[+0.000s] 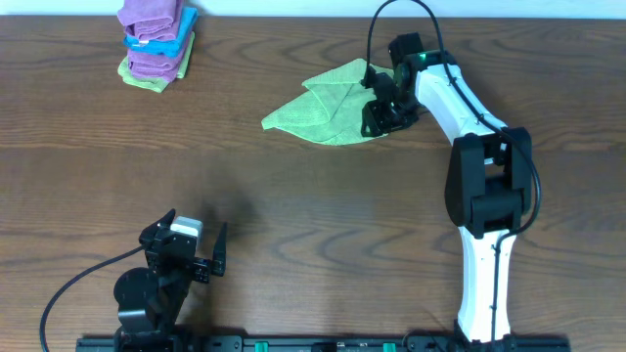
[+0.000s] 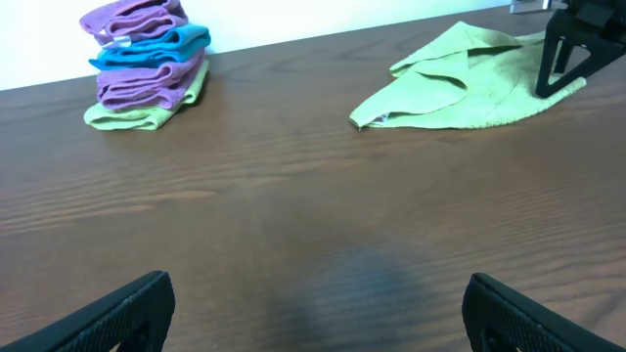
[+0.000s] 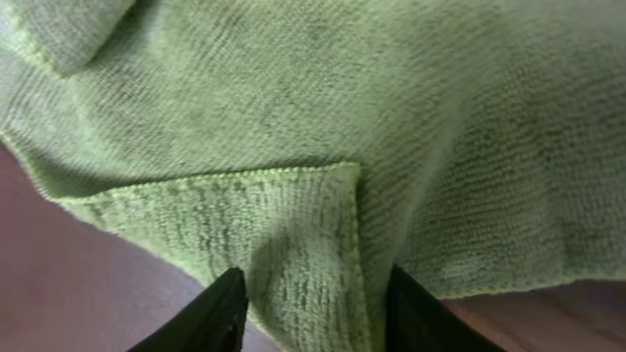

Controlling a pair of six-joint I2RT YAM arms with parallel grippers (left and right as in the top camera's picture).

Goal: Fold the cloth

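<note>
A light green cloth (image 1: 328, 103) lies crumpled and partly folded over itself on the far middle of the table; it also shows in the left wrist view (image 2: 460, 83). My right gripper (image 1: 384, 112) is down on the cloth's right edge. In the right wrist view its two fingers (image 3: 313, 318) stand partly apart, straddling a folded-over corner of the cloth (image 3: 293, 225), which lies flat and unpinched between them. My left gripper (image 1: 186, 249) rests open and empty near the front left, and its fingertips (image 2: 318, 313) are wide apart above bare table.
A stack of folded purple, blue and green cloths (image 1: 156, 44) sits at the far left corner, and also shows in the left wrist view (image 2: 147, 68). The dark wooden table (image 1: 293, 215) spreads between the arms.
</note>
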